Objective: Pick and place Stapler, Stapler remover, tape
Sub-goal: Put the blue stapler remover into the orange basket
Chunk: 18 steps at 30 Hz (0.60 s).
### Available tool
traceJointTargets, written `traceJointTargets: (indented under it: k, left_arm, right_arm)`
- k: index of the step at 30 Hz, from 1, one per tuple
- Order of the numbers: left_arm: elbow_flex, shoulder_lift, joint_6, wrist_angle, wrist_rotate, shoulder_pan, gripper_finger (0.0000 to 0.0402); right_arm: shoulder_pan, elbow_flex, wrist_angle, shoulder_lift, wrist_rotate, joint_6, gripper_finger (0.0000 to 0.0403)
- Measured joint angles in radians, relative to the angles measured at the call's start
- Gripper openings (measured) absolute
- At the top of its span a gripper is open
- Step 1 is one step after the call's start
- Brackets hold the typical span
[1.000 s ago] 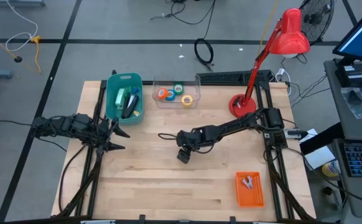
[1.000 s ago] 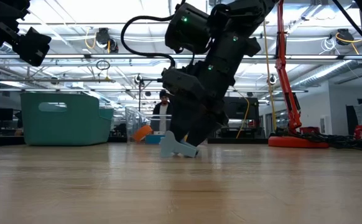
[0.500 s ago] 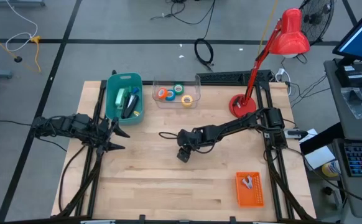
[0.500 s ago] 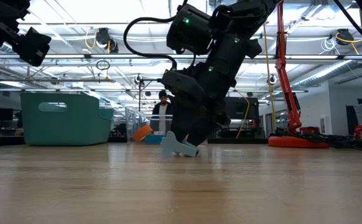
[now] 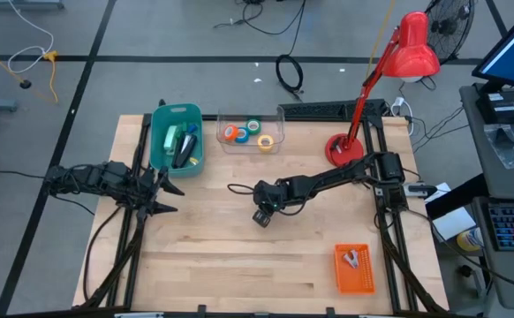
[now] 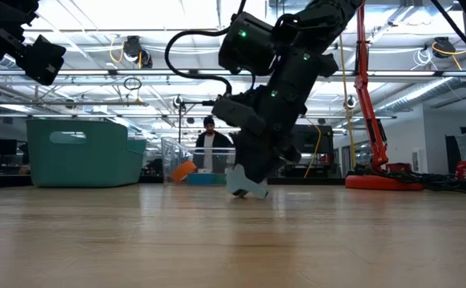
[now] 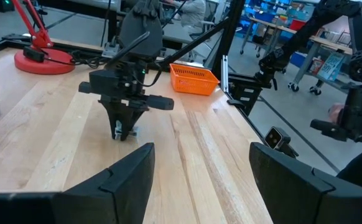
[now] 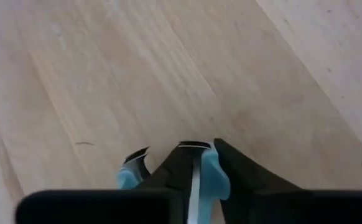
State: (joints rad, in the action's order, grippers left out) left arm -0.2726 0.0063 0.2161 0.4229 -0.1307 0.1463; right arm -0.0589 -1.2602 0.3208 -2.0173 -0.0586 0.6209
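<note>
One pale-blue stapler remover (image 6: 247,183), half a second earlier lying beside the fingers, was now pinched in the closed right gripper (image 5: 262,216) at mid-table, suggesting the pick succeeded, while the left gripper (image 5: 167,186) waited, spread and empty.

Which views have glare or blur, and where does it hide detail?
Low view: the ceiling lights glare, so the right tool and its arm are nearly a silhouette; the near table is soft. Right wrist view: the pale-blue remover in the fingers is blurred. High view: even light, no glare.
</note>
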Motion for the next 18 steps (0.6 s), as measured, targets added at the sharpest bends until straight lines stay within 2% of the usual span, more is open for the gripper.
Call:
traceJointTargets:
  k: [2,9,14,18]
  left_arm:
    - [0.0,0.0,0.0,0.0,0.0,0.0,0.0267]
    - [0.0,0.0,0.002,-0.002,0.0,0.0,0.0267]
    - [0.0,0.0,0.006,-0.009,0.0,0.0,0.0267]
    - [0.0,0.0,0.007,-0.008,0.0,0.0,0.0267]
  right_arm:
    - [0.002,0.0,-0.004,0.002,0.002,-0.001,0.0035]
    - [0.03,0.008,0.041,0.094,0.016,-0.001,0.0034]
    - [0.056,0.003,0.109,0.262,0.016,-0.003,0.0034]
    - [0.07,0.005,0.147,0.414,0.096,-0.032,0.0034]
